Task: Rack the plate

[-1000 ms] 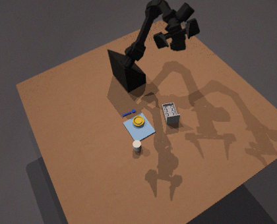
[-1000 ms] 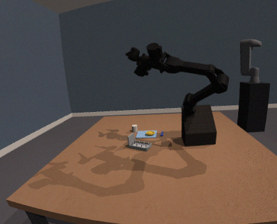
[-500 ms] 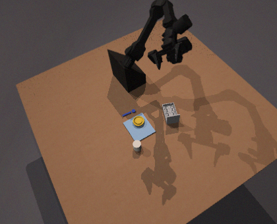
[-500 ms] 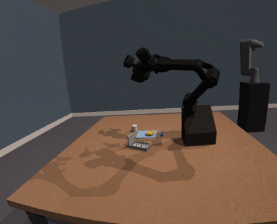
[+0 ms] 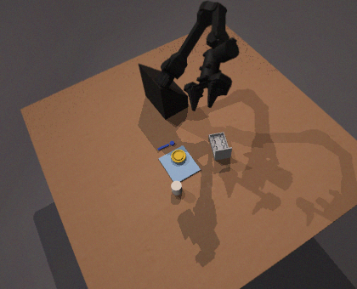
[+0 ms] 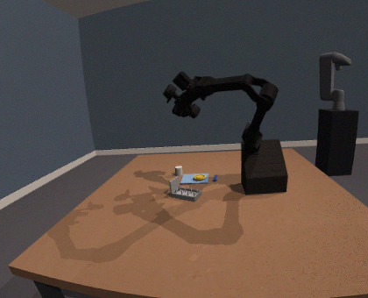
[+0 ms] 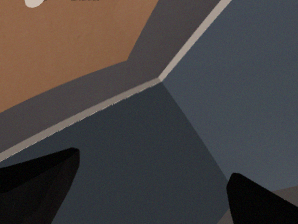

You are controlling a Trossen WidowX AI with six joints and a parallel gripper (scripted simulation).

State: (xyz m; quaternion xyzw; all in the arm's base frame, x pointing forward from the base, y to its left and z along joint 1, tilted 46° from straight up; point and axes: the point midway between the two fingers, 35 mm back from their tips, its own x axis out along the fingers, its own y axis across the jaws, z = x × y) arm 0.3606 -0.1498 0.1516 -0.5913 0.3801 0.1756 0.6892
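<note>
One yellow plate (image 5: 178,155) (image 6: 200,177), one dish rack (image 5: 223,153) (image 6: 186,194), one open gripper (image 5: 201,107) (image 7: 157,172)

So the yellow plate (image 5: 178,155) is just sitting on a blue mat (image 5: 180,169), and the little grey rack (image 5: 225,154) is standing well apart from it.

Arm (image 5: 192,40) (image 6: 227,84): matte black all over. Slim straight links, chunky rounded joint housings. Gripper (image 5: 201,108) (image 6: 172,102) (image 7: 157,172) same black, two tapered fingers, blunt narrow tips. Base block (image 5: 161,95) (image 6: 266,168): black wedge, sloped side.
</note>
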